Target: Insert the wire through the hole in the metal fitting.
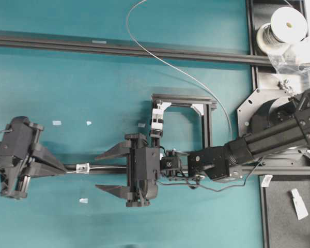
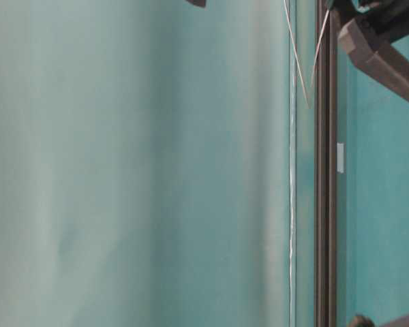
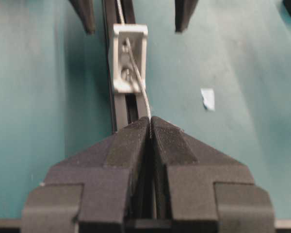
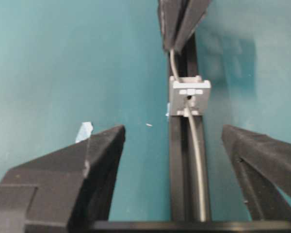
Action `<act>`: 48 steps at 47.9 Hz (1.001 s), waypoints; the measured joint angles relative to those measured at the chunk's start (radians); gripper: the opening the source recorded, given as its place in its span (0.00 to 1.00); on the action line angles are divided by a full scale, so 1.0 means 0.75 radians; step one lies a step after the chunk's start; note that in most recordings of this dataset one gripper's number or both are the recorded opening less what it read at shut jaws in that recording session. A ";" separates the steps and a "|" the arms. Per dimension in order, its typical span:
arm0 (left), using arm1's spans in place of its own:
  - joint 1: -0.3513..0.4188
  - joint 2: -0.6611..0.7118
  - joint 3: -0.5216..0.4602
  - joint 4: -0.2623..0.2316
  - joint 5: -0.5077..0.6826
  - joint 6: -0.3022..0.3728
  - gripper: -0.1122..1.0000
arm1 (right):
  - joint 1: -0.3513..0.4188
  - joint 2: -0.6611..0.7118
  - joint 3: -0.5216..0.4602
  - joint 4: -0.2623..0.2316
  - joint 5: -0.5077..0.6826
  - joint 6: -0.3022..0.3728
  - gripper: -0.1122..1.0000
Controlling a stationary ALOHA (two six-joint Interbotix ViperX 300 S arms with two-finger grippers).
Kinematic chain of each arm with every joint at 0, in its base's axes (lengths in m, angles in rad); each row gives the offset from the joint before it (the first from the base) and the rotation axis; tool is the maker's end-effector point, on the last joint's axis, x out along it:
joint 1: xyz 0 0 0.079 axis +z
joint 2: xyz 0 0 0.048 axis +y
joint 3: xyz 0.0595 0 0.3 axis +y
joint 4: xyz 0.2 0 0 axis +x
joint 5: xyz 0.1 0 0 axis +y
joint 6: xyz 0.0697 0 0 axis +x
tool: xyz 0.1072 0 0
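Both end effectors flank metal fitting | wire thru | left end effector pinches wire

left claw pinched closed, right claw spread wide

Shiny metal wire, matt grey fitting

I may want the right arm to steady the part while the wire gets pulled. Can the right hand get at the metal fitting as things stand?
Probably yes. The right hand is open and points at the metal fitting, with only the rail and the wire between them. The left hand, shut on the wire, sits on the far side.
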 measured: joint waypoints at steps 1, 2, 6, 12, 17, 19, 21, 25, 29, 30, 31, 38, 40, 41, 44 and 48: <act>-0.004 -0.008 0.008 -0.002 0.004 -0.006 0.01 | 0.000 0.000 0.002 0.000 0.000 0.000 0.90; -0.004 -0.016 0.016 -0.002 0.010 -0.012 0.01 | 0.000 0.000 0.002 0.000 -0.002 0.000 0.90; -0.016 -0.053 0.049 -0.002 0.025 -0.033 0.01 | 0.000 0.000 0.002 0.000 0.000 0.000 0.90; -0.035 -0.119 0.102 -0.002 0.043 -0.053 0.01 | 0.000 0.000 0.002 0.000 0.000 0.000 0.89; -0.053 -0.174 0.153 -0.002 0.057 -0.055 0.01 | 0.000 0.000 0.002 0.000 0.000 0.000 0.89; -0.061 -0.194 0.172 -0.002 0.061 -0.059 0.01 | 0.000 0.000 0.002 0.000 -0.002 0.000 0.89; -0.067 -0.217 0.194 0.000 0.063 -0.065 0.01 | 0.000 0.000 0.002 0.000 0.000 0.000 0.89; -0.074 -0.262 0.231 -0.002 0.070 -0.080 0.01 | 0.002 0.000 0.002 0.000 0.000 0.000 0.89; -0.078 -0.305 0.268 0.000 0.084 -0.096 0.01 | 0.004 0.000 0.002 0.000 0.000 0.000 0.89; -0.078 -0.313 0.274 -0.002 0.090 -0.098 0.01 | 0.004 0.000 0.002 0.000 0.000 0.000 0.89; -0.078 -0.321 0.282 -0.002 0.096 -0.102 0.01 | 0.002 0.000 0.002 0.000 -0.002 0.000 0.89; -0.080 -0.364 0.299 -0.002 0.160 -0.108 0.01 | 0.004 0.000 0.002 0.000 0.000 -0.004 0.89; -0.080 -0.366 0.299 0.000 0.178 -0.108 0.01 | 0.004 0.000 0.002 0.000 0.000 -0.006 0.89; -0.080 -0.368 0.297 -0.002 0.188 -0.108 0.01 | 0.004 0.000 0.002 0.000 -0.002 -0.006 0.89; -0.080 -0.368 0.297 -0.002 0.215 -0.108 0.01 | 0.004 0.000 0.002 0.000 0.000 -0.008 0.89; -0.080 -0.368 0.290 -0.002 0.233 -0.110 0.01 | 0.004 0.000 0.002 0.000 0.000 -0.010 0.89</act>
